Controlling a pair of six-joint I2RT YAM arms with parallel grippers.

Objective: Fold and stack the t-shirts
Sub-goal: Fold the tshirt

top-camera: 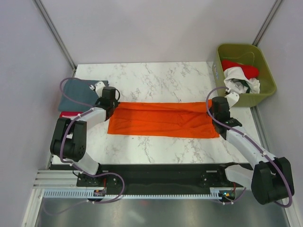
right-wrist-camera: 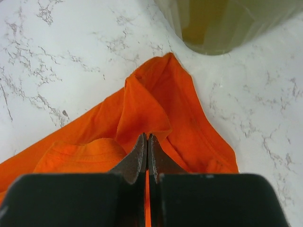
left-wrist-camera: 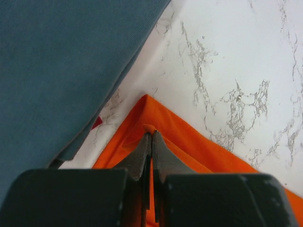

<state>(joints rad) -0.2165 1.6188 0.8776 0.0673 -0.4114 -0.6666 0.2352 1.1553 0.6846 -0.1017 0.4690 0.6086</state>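
The bright orange t-shirt lies as a long folded band across the middle of the marble table. My left gripper is shut on its far left corner. My right gripper is shut on the cloth at its far right end. A folded grey-blue t-shirt lies at the far left on top of a red one, close to the left gripper; it fills the upper left of the left wrist view. A red t-shirt and a white t-shirt sit in the bin.
The olive-green plastic bin stands on the table's far right corner, just beyond my right gripper; its base shows in the right wrist view. Grey walls close in on both sides. Bare marble lies behind the orange t-shirt.
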